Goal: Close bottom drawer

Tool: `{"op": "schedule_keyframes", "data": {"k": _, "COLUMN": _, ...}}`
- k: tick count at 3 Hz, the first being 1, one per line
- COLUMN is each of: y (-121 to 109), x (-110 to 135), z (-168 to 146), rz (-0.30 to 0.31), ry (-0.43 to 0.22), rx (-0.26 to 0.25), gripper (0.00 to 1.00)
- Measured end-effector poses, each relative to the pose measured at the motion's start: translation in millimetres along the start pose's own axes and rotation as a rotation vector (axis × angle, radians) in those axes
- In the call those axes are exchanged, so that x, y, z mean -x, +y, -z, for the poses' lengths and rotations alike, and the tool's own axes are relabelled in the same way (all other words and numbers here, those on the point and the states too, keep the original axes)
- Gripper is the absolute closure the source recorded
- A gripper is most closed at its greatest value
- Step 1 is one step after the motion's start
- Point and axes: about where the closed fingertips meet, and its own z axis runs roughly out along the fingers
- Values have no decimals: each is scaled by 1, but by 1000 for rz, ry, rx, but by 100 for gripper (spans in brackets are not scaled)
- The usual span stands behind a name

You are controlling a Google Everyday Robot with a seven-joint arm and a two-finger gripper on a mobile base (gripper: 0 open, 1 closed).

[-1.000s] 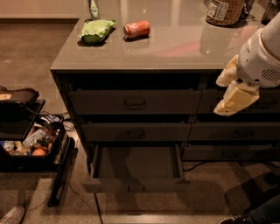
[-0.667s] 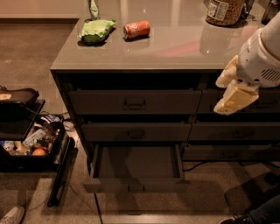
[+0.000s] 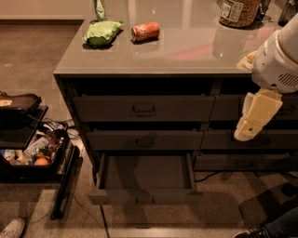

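The bottom drawer (image 3: 144,197) of the wide left column is pulled far out. Its low flat front with a small dark handle faces me, and its inside looks empty. The two taller drawers above it are shut. My gripper (image 3: 255,118), cream-coloured under the white arm, hangs at the right in front of the narrower column. It points down at about the height of the middle drawer, above and to the right of the open drawer and not touching it.
On the cabinet top (image 3: 186,56) lie a green bag (image 3: 101,31), a red can (image 3: 145,31) and a jar (image 3: 240,10). A black open case (image 3: 32,153) full of items stands on the floor at left. A shoe (image 3: 11,228) shows at the lower left corner.
The gripper has opened fully and now points more steeply down. The drawer has not moved.
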Motion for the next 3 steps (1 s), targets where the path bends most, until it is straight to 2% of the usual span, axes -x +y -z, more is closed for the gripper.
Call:
{"op": "schedule_keyframes", "data": {"k": 1, "y": 0, "x": 0, "z": 0, "rz": 0, "ry": 0, "rx": 0, "gripper": 0}}
{"op": "schedule_keyframes", "data": {"k": 2, "y": 1, "x": 0, "z": -14, "rz": -13, "ry": -21, "rx": 17, "gripper": 0}}
{"op": "schedule_keyframes", "data": {"k": 3, "y": 8, "x": -2, "z": -52, "rz": -35, "ry": -53, "rx": 68, "gripper": 0}}
